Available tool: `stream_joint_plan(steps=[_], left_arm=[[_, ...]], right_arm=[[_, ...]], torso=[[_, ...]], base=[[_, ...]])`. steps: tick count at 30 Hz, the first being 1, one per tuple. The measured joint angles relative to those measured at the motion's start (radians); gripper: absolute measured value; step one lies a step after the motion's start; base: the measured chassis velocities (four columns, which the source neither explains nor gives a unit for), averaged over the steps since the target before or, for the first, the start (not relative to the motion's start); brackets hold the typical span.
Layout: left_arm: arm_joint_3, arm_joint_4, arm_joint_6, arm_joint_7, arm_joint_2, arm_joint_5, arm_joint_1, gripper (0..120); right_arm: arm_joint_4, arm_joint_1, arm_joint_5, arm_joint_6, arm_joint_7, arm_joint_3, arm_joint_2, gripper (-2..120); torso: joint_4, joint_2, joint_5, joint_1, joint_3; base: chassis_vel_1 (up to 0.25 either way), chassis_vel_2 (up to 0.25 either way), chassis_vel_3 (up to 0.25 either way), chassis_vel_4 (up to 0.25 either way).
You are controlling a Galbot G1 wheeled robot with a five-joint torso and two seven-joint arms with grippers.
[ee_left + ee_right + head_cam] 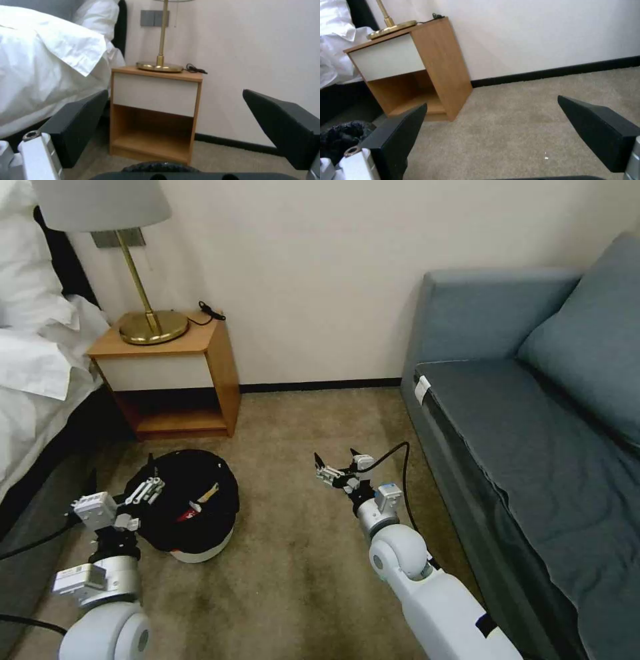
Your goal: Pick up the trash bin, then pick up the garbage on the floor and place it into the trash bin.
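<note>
The trash bin point(203, 550), white with a crinkled black bag point(200, 473), stands on the carpet at the left. Inside it lie pieces of garbage: a red-and-white piece point(192, 511) and a yellowish strip point(209, 492). My left gripper point(152, 477) hovers at the bin's near-left rim, open with nothing between its fingers point(76, 120); the bag's edge point(160, 167) sits just below it. My right gripper point(335, 459) is held over bare carpet to the right of the bin, open and empty. The bag point(340, 135) also shows beside its finger point(396, 135).
A wooden nightstand point(180, 380) with a brass lamp point(150, 323) stands against the wall behind the bin. A white-sheeted bed point(33, 367) borders the left, a blue sofa point(533, 433) the right. Beige carpet point(300, 553) lies open between them.
</note>
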Motion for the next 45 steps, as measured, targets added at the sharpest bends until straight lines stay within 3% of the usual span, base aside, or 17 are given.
stream_joint_plan(steps=[45], left_arm=[[0.0,0.002,0.002,-0.001,0.0,-0.002,-0.001,100]], right_arm=[[-0.003,0.003,0.0,-0.001,-0.002,-0.001,0.0,100]], torso=[[0.0,0.0,0.0,0.0,0.0]], base=[[0.0,0.0,0.0,0.0]])
